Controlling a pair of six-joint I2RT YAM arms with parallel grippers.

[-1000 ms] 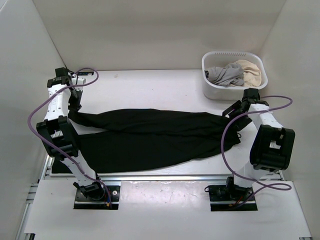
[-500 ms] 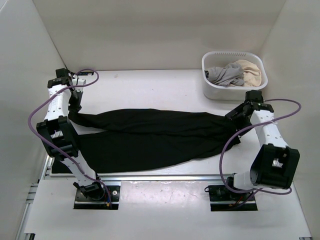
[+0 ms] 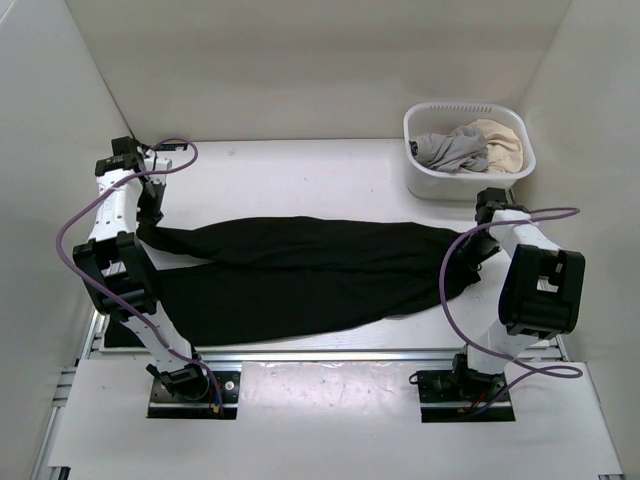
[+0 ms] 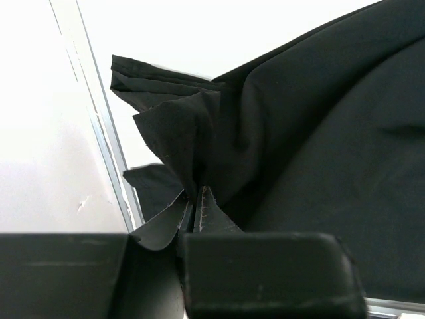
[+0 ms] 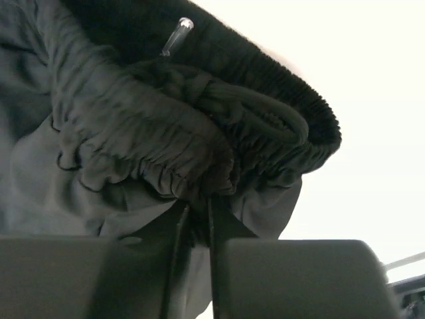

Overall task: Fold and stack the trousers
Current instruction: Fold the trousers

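Observation:
The black trousers (image 3: 300, 275) lie spread across the table, legs to the left and waist to the right. My left gripper (image 3: 148, 222) is shut on the bunched hem of a leg at the far left; in the left wrist view its fingertips (image 4: 197, 199) pinch a fan of black fabric (image 4: 319, 133). My right gripper (image 3: 478, 248) stands at the waist end. The right wrist view shows its jaws (image 5: 198, 207) shut on the gathered elastic waistband (image 5: 166, 133), and a clear-tipped drawstring (image 5: 176, 36) shows above.
A white basket (image 3: 470, 106) holding grey and beige clothes stands at the back right, just behind the right arm. White walls close in the table on three sides. A metal rail (image 3: 330, 352) runs along the near edge.
My right gripper has dropped onto the waist end and closed on the waistband; its elbow swung out and back. The left arm and the trousers have stayed put.

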